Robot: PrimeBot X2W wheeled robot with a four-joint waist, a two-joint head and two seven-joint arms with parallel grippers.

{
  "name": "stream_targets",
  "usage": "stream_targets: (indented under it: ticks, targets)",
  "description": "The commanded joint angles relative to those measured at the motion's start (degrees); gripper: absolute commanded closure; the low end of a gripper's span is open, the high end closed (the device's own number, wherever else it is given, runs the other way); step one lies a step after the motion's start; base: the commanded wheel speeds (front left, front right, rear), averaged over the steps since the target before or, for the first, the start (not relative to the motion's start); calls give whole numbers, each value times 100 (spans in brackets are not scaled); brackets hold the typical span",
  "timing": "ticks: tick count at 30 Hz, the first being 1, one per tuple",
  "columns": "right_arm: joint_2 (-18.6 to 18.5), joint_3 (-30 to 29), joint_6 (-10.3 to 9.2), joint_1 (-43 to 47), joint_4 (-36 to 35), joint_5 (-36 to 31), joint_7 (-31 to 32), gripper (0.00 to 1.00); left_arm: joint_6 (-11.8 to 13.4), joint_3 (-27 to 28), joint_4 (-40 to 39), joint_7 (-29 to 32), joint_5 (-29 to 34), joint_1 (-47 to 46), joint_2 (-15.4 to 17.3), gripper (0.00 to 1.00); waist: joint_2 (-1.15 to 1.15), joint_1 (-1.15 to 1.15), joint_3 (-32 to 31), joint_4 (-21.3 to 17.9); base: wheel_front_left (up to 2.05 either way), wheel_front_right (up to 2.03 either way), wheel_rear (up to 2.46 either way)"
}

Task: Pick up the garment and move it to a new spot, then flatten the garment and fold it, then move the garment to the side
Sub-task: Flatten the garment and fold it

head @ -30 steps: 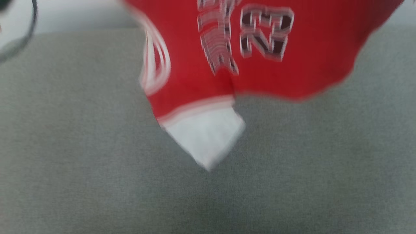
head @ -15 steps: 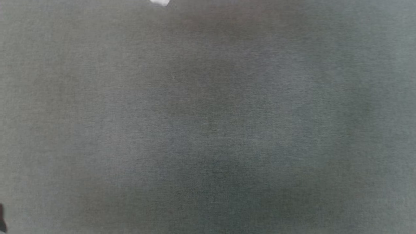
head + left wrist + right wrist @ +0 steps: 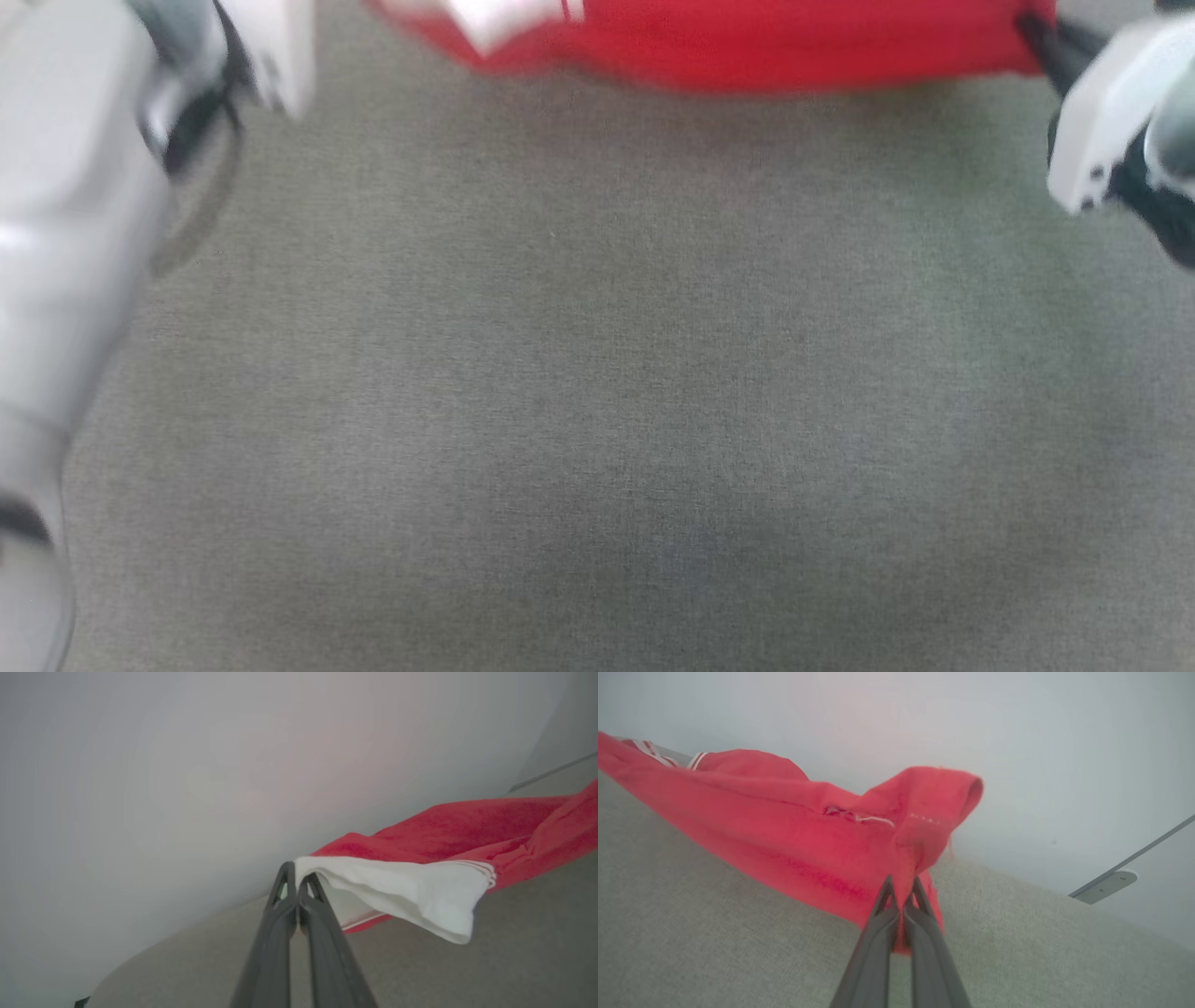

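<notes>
The garment (image 3: 794, 42) is held stretched above the far part of the grey surface (image 3: 597, 392), its long axis running side to side. The left tool (image 3: 296, 882) is clamped on the white sleeve (image 3: 411, 891) and the right tool (image 3: 901, 884) on a red edge. Neither is judged nearer.

**Surroundings: bench and wall**

Bench (image 3: 597, 392) covered in grey woven cloth, flat, with soft shadow across its near part in the head view. Plain pale wall (image 3: 187, 765) rises behind the far edge. Right wrist view: thin metal rail (image 3: 1153, 844) slants along the wall and ends in a rounded grey bracket (image 3: 1106, 885) near the bench edge. Left wrist view: small dark item (image 3: 81, 1002) at the bench edge, too small to identify.
</notes>
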Motion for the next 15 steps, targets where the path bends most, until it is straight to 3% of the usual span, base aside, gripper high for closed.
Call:
stream_targets:
  ticks: [1, 7, 9, 13, 15]
  targets:
    - [-87, 38, -10, 119, -52, 100, 33, 100, -10, -49, -133, 123, -111, 190, 116, 100, 0, 0, -85, 49, 0, 0, 0]
    - [-480, 295, -10, 817, -562, 631, 173, 100, -9, -276, -1296, 1201, -927, 1424, 698, 100, 0, 0, -306, 113, 0, 0, 0]
    - [-610, 417, -10, 1071, -817, 756, 226, 100, 113, -240, -1745, 1499, -1196, 1856, 905, 100, 0, 0, -371, 121, 0, 0, 0]
    - [-955, 565, -10, 1580, -1300, 1018, 305, 100, 595, -278, -2895, 2021, -1589, 2759, 1436, 100, 0, 0, -471, 131, 0, 0, 0]
    - [-1112, 622, -10, 1829, -1536, 1129, 318, 100, 972, -268, -3536, 2215, -1805, 3190, 1727, 100, 0, 0, -515, 132, 0, 0, 0]
